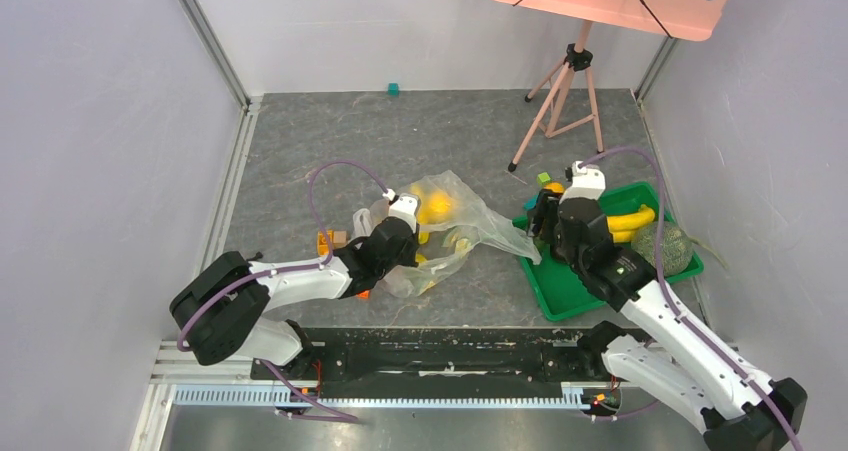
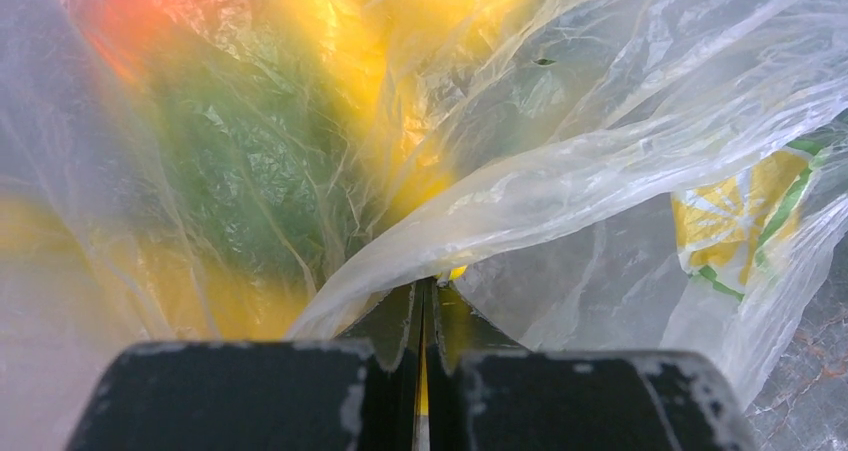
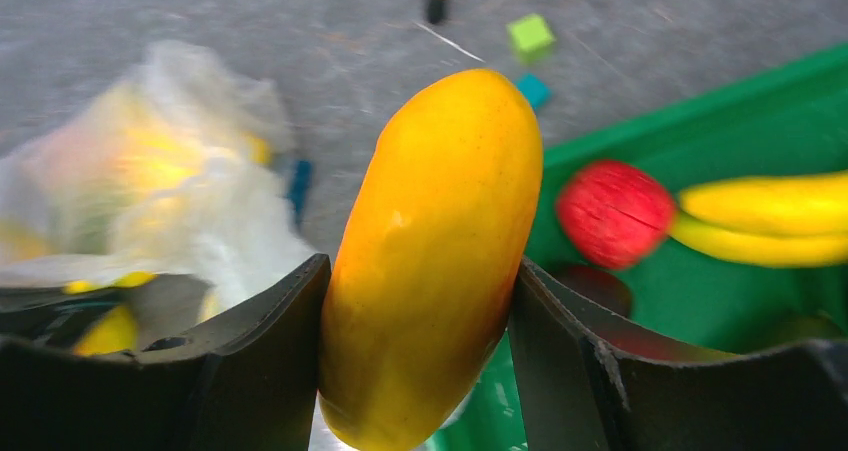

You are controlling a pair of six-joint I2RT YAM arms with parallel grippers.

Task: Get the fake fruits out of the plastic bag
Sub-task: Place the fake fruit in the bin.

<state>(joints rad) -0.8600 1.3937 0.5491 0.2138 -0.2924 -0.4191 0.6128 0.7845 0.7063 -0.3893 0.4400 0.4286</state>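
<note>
The fake fruits [image 1: 435, 208] sit in two places. Several lie inside the plastic bag [image 1: 455, 233] at the middle of the overhead view, showing as yellow, green and orange blurs through the film. A banana [image 1: 632, 221] and a red fruit [image 3: 615, 211] lie in the green tray [image 1: 570, 296] at the right.

The left gripper [image 2: 425, 293] is fully closed, pinching a fold of the bag. A sliver of yellow shows between its jaws, perhaps a fruit behind the film, but the close view is too blurred to say. The right gripper [image 3: 418, 281] stands partly open, clamped across the middle of a yellow-orange fruit [image 3: 440, 171] near the tray's left edge.

The fruits look light, hard and glossy, so they are probably slippery and best gripped across the narrow waist. The bag is thin, limp and crinkly, best taken by a bunched fold or a handle loop.
</note>
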